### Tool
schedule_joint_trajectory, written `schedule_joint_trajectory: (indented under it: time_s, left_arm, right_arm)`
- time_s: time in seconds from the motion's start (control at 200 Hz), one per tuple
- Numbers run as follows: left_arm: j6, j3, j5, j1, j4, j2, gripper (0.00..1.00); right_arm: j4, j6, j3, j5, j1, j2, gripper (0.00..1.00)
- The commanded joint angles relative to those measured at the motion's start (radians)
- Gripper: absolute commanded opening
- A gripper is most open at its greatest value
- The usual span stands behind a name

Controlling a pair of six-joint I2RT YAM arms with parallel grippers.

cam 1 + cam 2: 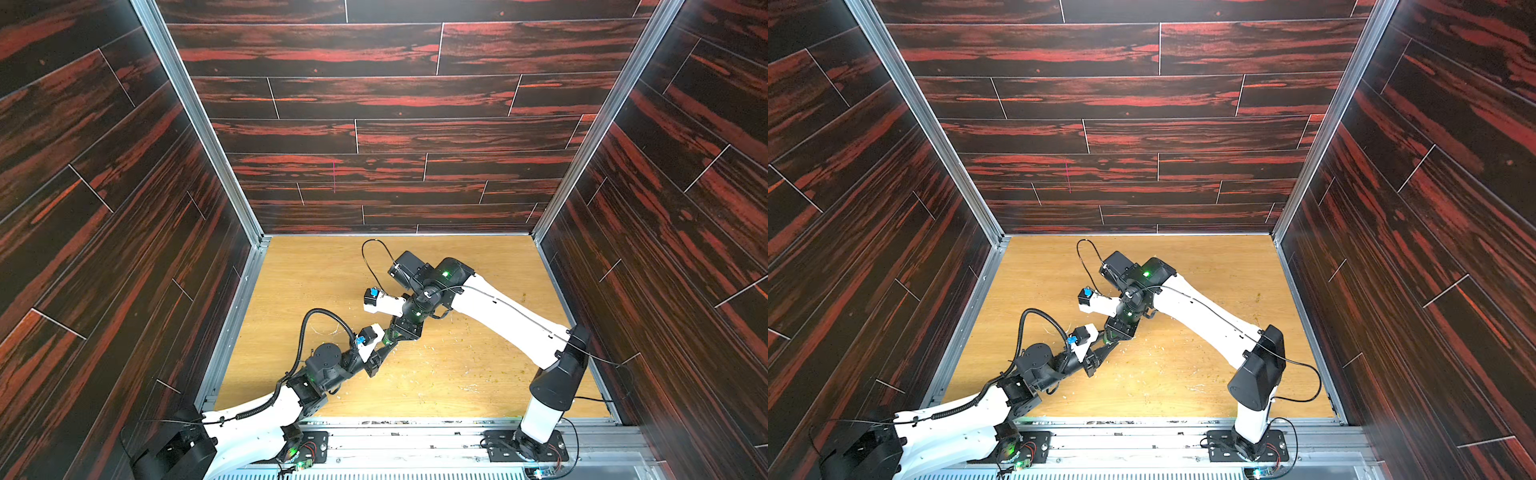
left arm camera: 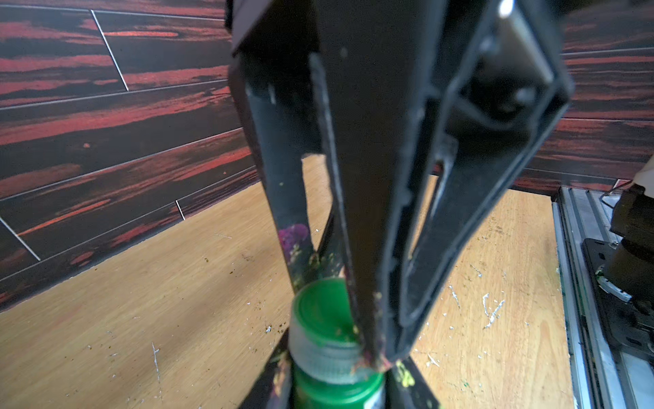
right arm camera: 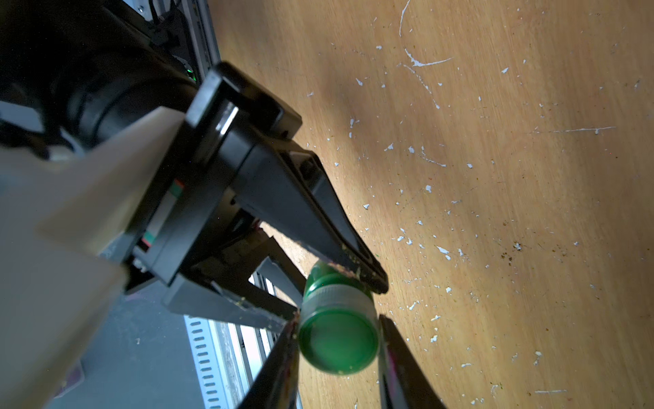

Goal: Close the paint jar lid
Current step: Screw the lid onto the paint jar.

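Green plastic, clear-sided: paint jar (image 2: 336, 396), tiny, approx. mid-tabletop (image 1: 478, 365) toward the front rail, where the two arms meet. It is partly hidden by the hands in both top views. It is held well above the wood. Left hand (image 2: 339, 368): jaws narrow, clamped on the jar body, one finger each side. Lid (image 3: 338, 340): flat green cap w/ ribbed translucent skirt, sitting on the jar mouth, top face toward the right wrist cam. Cannot tell if it is screwed home. Right hand (image 3: 338, 357): comes in from above, jaws narrow, pinching the lid across its rim. Its fingers (image 2: 295, 244) are smeared w/ purple and yellow-green paint. Tabletop is pale wood, flecked w/ dried white specks (image 3: 424, 63). Condition/risks (est.): step in hand is prob. twisting the cap down. The pinch is on a v. small ribbed edge, and paint-slick pads could slip so the lid never tightens. The jar may spin inside the left grip for the same reason. A slightly tilted cap would cross-thread and jam. The tips of both hands sit nearly touching, so a wrist turn could knock them together and pop the jar free, spilling green paint.
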Motion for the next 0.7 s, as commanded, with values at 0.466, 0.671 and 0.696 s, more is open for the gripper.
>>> schedule_joint_trajectory:
  time_s: [0.466, 0.671, 0.696]
  left_arm:
    - [0.028, 0.043, -0.087, 0.004, 0.076, -0.054, 0.08]
    - [0.051, 0.041, -0.119, 0.003, 0.078, -0.079, 0.08]
    - [0.053, 0.04, -0.124, 0.004, 0.078, -0.082, 0.08]
  right_arm:
    - [0.019, 0.144, -0.006, -0.094, 0.034, 0.051, 0.29]
    - [0.01, 0.209, 0.007, -0.093, 0.034, 0.082, 0.28]
    - [0.006, 0.216, 0.014, -0.09, 0.034, 0.087, 0.28]
